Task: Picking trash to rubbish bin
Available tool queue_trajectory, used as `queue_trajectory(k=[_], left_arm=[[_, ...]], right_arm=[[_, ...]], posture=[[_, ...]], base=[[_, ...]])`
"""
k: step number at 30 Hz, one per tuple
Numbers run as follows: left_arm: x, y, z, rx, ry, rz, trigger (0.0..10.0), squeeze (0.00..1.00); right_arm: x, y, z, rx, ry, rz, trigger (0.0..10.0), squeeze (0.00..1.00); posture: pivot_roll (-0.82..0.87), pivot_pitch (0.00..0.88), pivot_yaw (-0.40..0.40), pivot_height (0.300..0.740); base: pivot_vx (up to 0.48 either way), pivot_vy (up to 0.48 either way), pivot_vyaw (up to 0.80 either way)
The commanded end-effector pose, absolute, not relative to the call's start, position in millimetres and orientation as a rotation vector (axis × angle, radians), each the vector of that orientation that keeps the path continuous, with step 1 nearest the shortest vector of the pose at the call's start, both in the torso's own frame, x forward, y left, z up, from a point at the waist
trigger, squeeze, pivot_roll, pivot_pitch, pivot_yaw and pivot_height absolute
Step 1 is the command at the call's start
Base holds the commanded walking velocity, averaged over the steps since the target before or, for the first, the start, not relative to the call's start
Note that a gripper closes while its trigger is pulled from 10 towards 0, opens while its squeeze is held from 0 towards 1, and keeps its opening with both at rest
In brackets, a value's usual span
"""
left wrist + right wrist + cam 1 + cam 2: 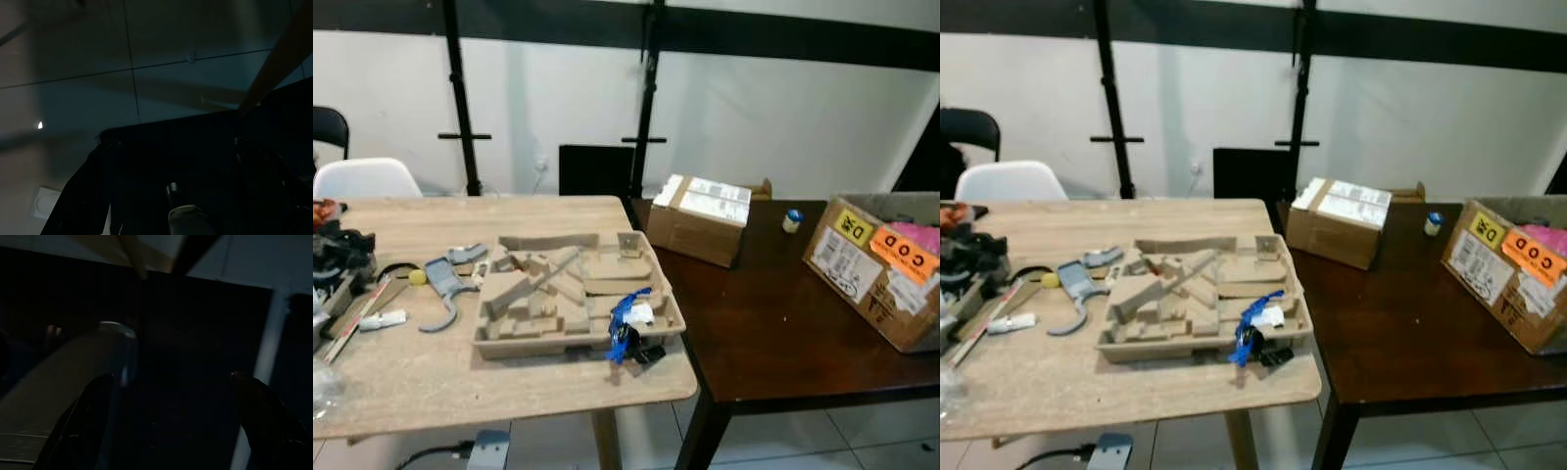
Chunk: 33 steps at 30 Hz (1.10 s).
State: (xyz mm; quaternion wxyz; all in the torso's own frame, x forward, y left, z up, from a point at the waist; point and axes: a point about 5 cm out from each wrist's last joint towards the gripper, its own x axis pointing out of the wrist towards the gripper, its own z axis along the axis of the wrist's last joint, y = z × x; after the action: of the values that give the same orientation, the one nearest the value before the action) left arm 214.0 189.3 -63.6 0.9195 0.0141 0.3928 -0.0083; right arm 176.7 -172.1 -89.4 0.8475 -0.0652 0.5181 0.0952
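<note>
A light wooden table (431, 377) stands edge to edge with a dark brown table (773, 323) in a white-walled room; on the light one lies a moulded cardboard tray (570, 294) of packing pieces, and a blue scrap of wrapper (628, 321) is draped over the tray's near rim, just beside a small black object at the table's front edge; this scrap looks the likeliest piece of trash. To the robot's left of the tray lie a grey curved tool (443, 289), a small yellow ball (417, 277) and a heap of dark gear (337, 259). On the dark table sit a closed cardboard box (700, 220), a small blue-capped bottle (792, 220) and an open box with orange labels (881, 269); a white chair and a black one stand behind.

Both arms hang low in shadow; the right gripper (171, 431) shows its jaws spread apart with nothing between them, while the left gripper (195, 196) is too dark to say whether its jaws are open or closed.

To do the step well, the robot should close in on the front edge of the light table, reach for the wrapper from above, and pinch it clear of the tray rim without dragging the tray.
</note>
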Motion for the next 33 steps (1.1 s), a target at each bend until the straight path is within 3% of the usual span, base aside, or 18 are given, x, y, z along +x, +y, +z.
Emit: queue_trajectory(k=[1,8,33], left_arm=[[209.8,189.7,-66.0,0.028,0.819,-0.018,10.0,0.0],[210.5,187.9,-65.6,0.033,0.816,-0.036,10.0,0.0],[208.5,185.5,-66.9,0.024,0.819,-0.046,10.0,0.0]], right_arm=[[178.5,-172.4,-88.6,-0.143,1.082,0.2,10.0,0.0],[177.7,-172.9,-88.9,-0.143,1.082,0.199,10.0,0.0],[175.9,-175.1,-89.4,-0.15,1.083,0.201,10.0,0.0]], posture=[[0.08,0.012,-0.044,0.74],[0.07,0.009,-0.043,0.74],[0.07,0.0,-0.046,0.74]], base=[[0.0,0.0,0.0],[0.0,0.0,0.0],[0.0,-0.306,0.0]])
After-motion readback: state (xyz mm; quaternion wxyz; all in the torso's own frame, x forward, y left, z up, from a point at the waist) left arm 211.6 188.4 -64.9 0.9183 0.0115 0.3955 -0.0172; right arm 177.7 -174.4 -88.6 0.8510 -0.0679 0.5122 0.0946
